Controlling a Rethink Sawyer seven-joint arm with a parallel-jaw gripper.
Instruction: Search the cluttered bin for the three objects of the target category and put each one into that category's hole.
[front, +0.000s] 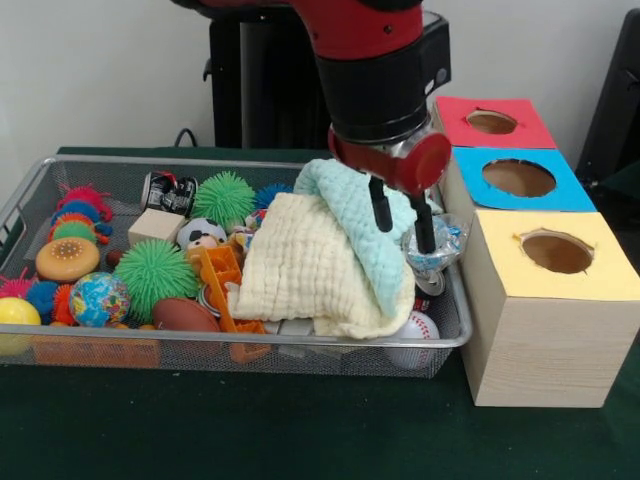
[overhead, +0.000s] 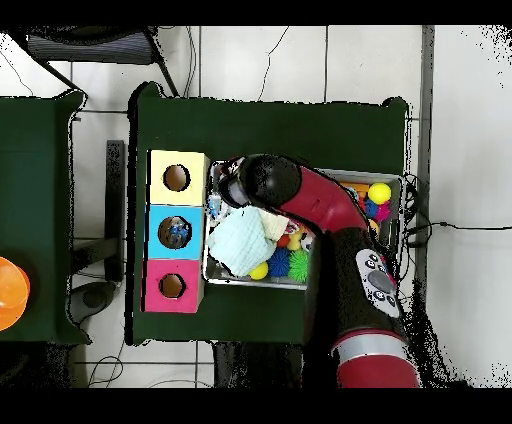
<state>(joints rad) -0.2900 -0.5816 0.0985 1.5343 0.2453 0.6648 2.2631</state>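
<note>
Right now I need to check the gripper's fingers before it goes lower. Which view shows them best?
The front view: the gripper shows two black fingers apart, hanging over the pale cloths at the bin's end near the boxes. In the overhead view the arm hides the gripper.

The robot arm (front: 375, 60) was big and round, red on top and black lower down. Its red wrist plate carried the gripper (front: 402, 222), with two thin black fingers (front: 381, 205).

No readable writing anywhere

The toys in the bin (front: 60, 165) and the three boxes beside it carry no lettering I can make out.
</note>
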